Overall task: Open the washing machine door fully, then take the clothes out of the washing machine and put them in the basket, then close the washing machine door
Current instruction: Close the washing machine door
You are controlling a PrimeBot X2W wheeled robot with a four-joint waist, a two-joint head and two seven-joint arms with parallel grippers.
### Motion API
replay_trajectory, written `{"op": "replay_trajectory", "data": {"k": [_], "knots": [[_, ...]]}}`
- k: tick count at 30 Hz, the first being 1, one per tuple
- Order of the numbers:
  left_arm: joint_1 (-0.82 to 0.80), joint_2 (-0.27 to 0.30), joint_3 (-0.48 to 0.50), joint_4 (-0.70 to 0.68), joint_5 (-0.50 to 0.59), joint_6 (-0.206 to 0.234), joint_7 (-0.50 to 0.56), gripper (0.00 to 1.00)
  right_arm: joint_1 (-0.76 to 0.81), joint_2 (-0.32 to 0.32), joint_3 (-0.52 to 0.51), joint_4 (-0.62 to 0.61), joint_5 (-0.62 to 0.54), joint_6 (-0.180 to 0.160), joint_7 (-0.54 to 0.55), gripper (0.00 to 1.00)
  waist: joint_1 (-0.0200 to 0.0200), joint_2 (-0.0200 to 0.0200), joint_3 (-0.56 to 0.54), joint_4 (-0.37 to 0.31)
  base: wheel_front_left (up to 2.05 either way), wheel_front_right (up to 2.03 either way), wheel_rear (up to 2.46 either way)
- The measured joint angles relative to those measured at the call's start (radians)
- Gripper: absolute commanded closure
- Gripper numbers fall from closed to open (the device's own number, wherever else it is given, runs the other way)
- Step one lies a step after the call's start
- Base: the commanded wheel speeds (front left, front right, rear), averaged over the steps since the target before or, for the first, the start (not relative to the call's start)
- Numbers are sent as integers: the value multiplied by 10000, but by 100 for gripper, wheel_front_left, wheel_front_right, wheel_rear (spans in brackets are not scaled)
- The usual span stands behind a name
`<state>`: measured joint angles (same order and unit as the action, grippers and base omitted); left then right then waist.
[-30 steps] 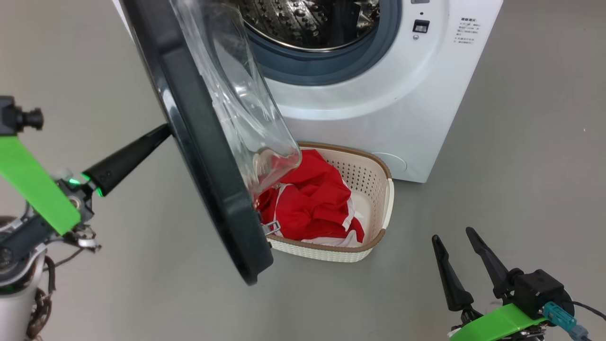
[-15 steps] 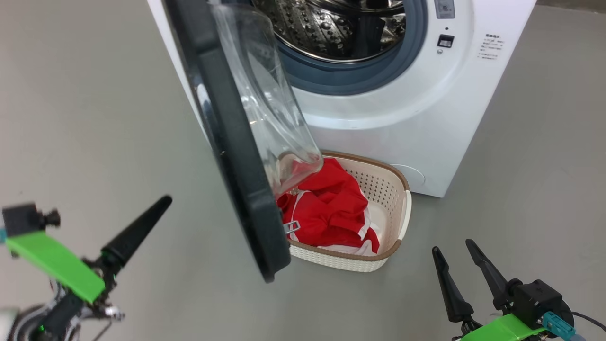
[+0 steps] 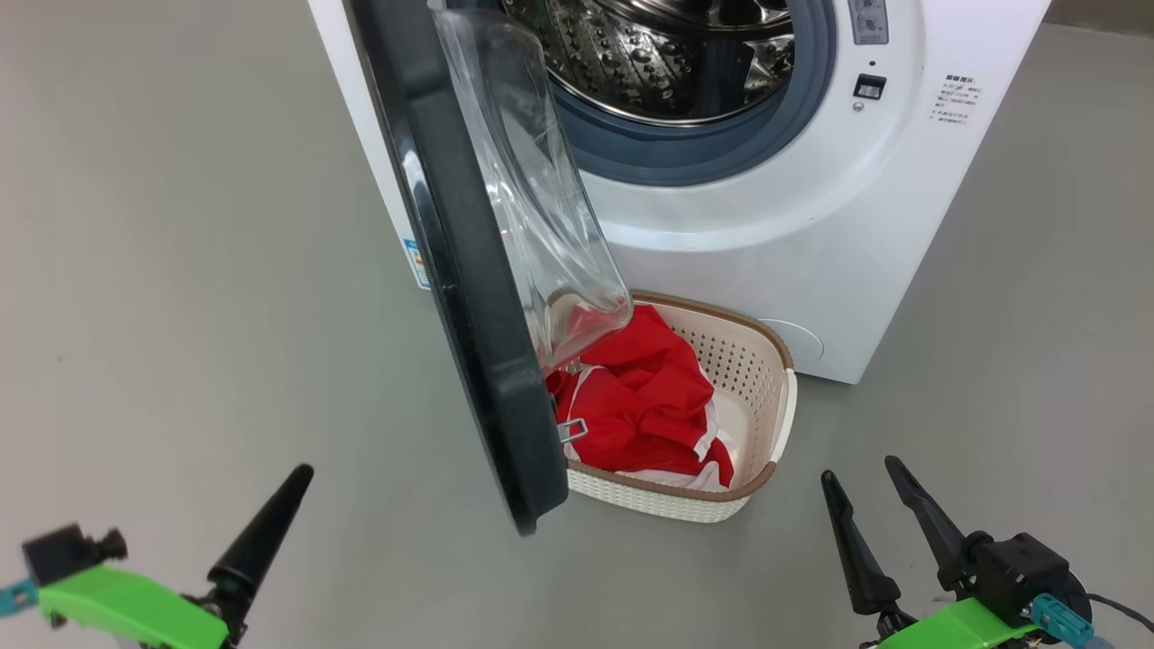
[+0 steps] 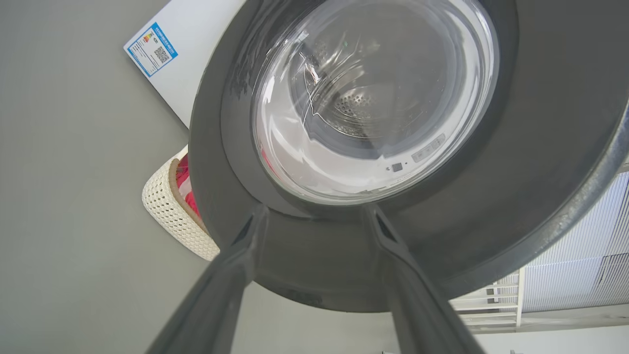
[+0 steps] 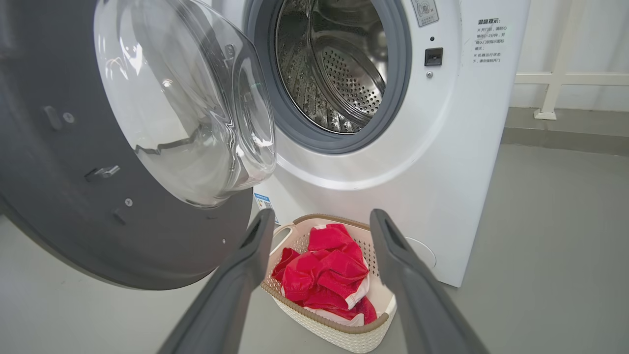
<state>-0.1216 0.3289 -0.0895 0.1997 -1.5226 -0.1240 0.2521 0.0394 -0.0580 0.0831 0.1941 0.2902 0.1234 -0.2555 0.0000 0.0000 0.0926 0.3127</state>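
Observation:
The washing machine [image 3: 811, 234] stands at the top of the head view, its steel drum [image 5: 334, 64] showing no clothes inside. The washing machine door [image 3: 469, 270] hangs partly open, black rim edge-on to me, its glass bowl above the basket [image 3: 667, 505]. Red clothes [image 3: 649, 397] with white trim lie in the basket on the floor in front of the machine. My left gripper [image 4: 315, 211] is open and empty, facing the door's outer side from a short way off; one finger [image 3: 261, 532] shows at lower left. My right gripper [image 3: 858, 470] stands open at lower right, pointing toward the basket [image 5: 334, 329].
Grey floor spreads to the left and right of the machine. A blue label [image 4: 150, 49] sits on the machine's lower corner. A white wall with a rail [image 5: 550, 83] runs behind the machine on the right.
My left gripper has come off the door's outer rim, dropped back to the lower left and opened. The head camera has shifted, so the machine sits further right. The right gripper is unchanged.

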Motion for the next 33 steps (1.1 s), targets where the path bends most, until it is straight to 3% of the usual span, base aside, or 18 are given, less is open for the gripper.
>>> {"op": "replay_trajectory", "data": {"k": [12, 21, 25, 28, 33], "knots": [[568, -201, -673, 362, 393, -2, -2046, 0, -5, 2, 31, 44, 0, 0, 0, 0, 0, 0, 146, -34, 0, 0, 0], [569, 150, -2364, 828, 1515, -2, -4393, 0, -9, 4, 35, 75, 0, 0, 0, 0, 0, 0, 179, -38, 0, 0, 0], [556, 387, -3014, 1289, 2132, -2, -4947, 0, -10, 6, 54, 90, 2, 0, 0, 0, 0, 0, 166, -38, 0, 0, 0], [550, 368, -3016, 1645, 3087, -2, -5014, 0, -11, 6, 50, 96, 2, 0, 0, 0, 0, 1, 155, -23, 0, 0, 0], [561, -199, -1818, 1716, 5588, -6, -5016, 0, -11, 8, 42, 96, 2, 0, 0, 0, 0, 0, 139, 5, 0, 0, 0]]}}
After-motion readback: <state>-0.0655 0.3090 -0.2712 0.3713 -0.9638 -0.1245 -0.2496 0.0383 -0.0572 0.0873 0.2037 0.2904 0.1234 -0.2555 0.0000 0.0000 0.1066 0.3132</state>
